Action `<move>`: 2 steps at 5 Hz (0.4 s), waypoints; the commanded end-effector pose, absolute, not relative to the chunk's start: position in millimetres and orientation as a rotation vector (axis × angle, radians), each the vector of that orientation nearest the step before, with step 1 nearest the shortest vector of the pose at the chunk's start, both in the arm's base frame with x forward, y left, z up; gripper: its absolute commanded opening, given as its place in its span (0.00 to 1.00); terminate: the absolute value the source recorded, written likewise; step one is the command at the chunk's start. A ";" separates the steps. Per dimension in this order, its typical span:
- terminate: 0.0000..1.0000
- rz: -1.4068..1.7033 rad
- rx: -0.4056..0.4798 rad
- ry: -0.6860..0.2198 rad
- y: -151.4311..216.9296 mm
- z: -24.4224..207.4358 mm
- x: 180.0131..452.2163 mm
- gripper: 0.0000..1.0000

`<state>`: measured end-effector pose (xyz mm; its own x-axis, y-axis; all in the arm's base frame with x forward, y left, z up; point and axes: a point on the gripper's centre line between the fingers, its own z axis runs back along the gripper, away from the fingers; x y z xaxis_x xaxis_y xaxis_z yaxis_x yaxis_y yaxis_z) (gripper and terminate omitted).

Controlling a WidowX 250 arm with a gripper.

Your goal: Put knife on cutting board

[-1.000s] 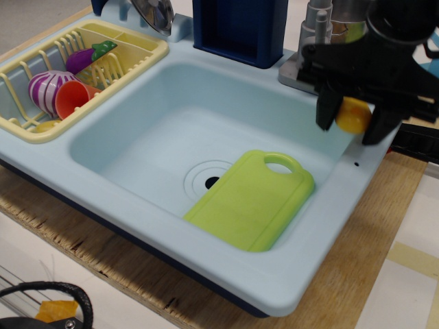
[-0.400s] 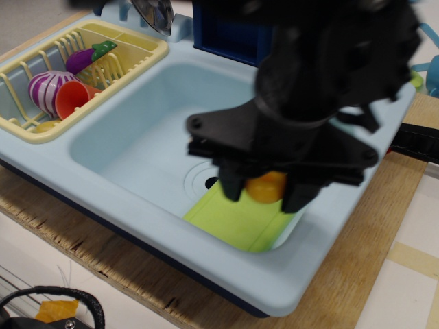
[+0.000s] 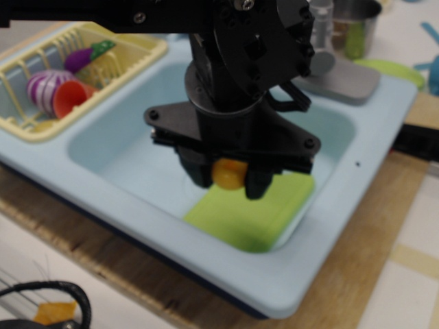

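Gripper (image 3: 230, 179): closed on the knife (image 3: 229, 173); you see only its yellow handle between the jaws.
Change: a second ago it held the knife by the faucet; now it hangs over the cutting board (image 3: 250, 214) in the sink (image 3: 343, 247).
Meaning: you likely need only lowering and release.
Hidden: blade, board's handle hole, height above board.
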<state>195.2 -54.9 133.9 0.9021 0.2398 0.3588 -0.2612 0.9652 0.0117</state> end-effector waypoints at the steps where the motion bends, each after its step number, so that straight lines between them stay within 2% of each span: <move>1: 0.00 0.192 0.031 -0.379 -59.1 140.2 217.6 0.00; 2: 0.00 0.182 0.035 -0.424 -63.3 138.1 214.9 1.00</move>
